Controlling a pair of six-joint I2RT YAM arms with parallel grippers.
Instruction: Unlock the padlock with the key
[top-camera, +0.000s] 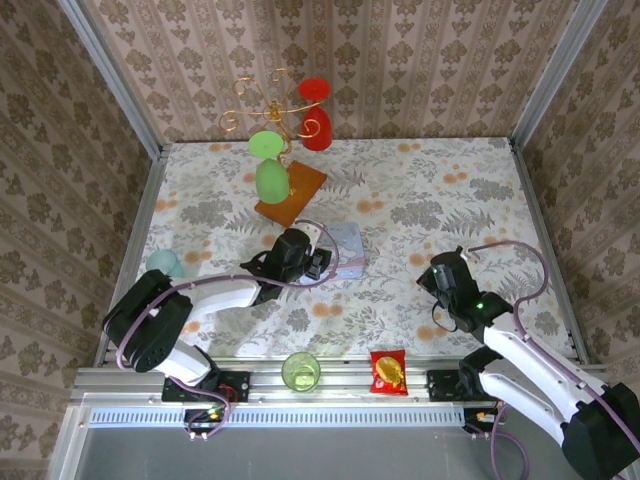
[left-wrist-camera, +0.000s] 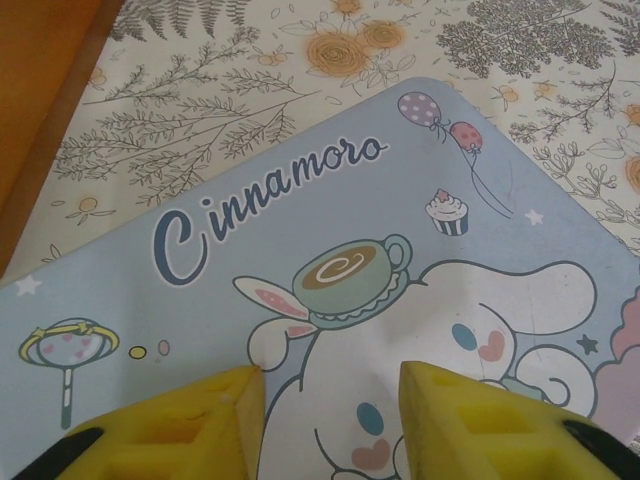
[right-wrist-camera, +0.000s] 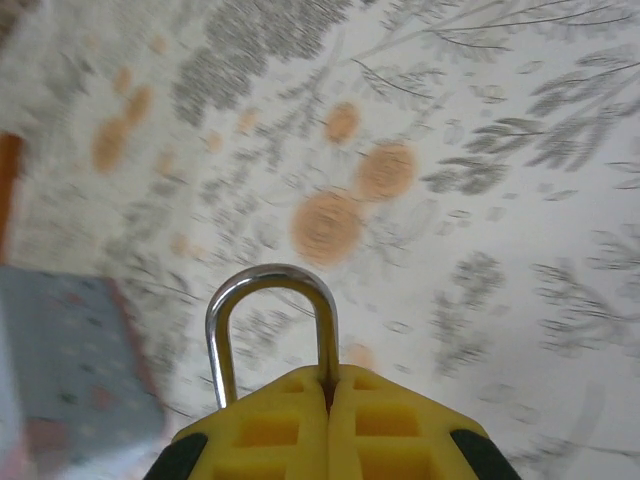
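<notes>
My right jaws are clamped on the padlock. In the right wrist view the two yellow fingers press together with no gap between them. The silver shackle loop stands up out of them, and its right leg runs down into the seam. The lock's body is hidden inside the grip. Below it the flowered table is blurred, and a corner of the blue tin shows at the lower left.

From the top camera, the right jaws sit over the right half of the table, well apart from the tin. The padlock is too small to pick out there.

My left jaws are partly open. In the left wrist view the two yellow fingers stand apart over the tin, with the cartoon lid showing between them. I cannot tell whether they touch the lid. From above, they are at the tin's left edge.

A green glass and a red packet lie at the near edge, between the arm bases.
</notes>
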